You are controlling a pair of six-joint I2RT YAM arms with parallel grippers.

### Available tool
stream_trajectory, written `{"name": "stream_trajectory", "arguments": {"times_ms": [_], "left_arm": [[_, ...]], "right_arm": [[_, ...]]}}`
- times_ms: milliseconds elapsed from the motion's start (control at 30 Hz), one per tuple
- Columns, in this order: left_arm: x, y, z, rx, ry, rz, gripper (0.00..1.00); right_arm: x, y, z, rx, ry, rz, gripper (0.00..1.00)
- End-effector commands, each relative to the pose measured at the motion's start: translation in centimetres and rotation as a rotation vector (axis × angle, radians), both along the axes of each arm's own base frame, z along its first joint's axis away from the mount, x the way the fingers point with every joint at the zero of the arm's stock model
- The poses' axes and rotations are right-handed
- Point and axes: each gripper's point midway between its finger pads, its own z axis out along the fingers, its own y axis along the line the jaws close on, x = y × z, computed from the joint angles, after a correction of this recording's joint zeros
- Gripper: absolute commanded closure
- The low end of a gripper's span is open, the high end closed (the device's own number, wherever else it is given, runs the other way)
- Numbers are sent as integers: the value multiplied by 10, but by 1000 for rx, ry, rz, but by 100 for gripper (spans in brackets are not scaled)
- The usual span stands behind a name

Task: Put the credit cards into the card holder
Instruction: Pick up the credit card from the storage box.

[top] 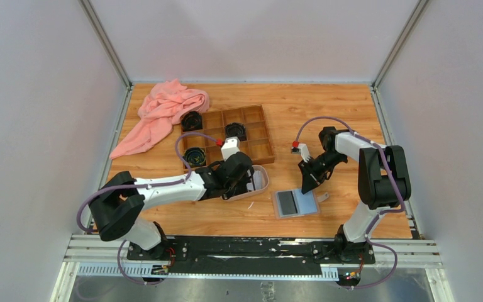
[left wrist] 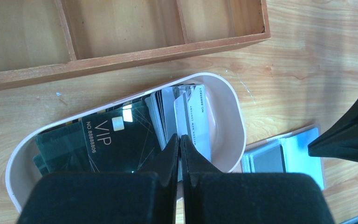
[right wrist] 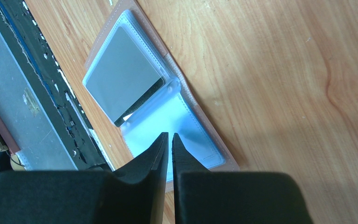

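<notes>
White walls [top: 38, 94] box in the wood-grain table [top: 327, 113] I am working over, with a pink cloth [top: 163, 113] bunched at the far left. Beside it is a wooden compartment box [top: 255, 129] with a few black coils [top: 195, 155] in its cells. Just in front of the box sits the oval tray [left wrist: 235, 116], and the credit cards [left wrist: 121, 140] are in it. A black one marked VIP lies flat, and several light ones stand on edge at the tray's right end. My left gripper [left wrist: 180, 138] is down in the tray with its jaws pressed together at the edge of those upright light cards. I cannot tell whether one is caught between them. The card holder [right wrist: 186, 121] lies opened flat near the front edge of the table, right of the tray and apart from it. A grey card [right wrist: 121, 79] is in one clear pocket and the other pocket shows only pale blue. My right gripper [right wrist: 169, 135] hangs over that pale pocket, its jaws all but closed with a thin slit between them and nothing in them.
</notes>
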Motion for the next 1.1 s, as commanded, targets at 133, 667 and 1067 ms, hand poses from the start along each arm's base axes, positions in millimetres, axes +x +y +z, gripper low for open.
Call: {"name": "stream_trajectory", "arguments": {"times_ms": [133, 667, 1067], "left_arm": [[-4, 12, 14, -36, -41, 0, 100], [-26, 18, 50, -206, -113, -81, 100], [-63, -3, 72, -475, -176, -300, 100]], "right_arm": [[-10, 4, 3, 10, 21, 26, 89], [-11, 3, 2, 9, 25, 27, 89], [-10, 3, 1, 10, 24, 28, 89]]}}
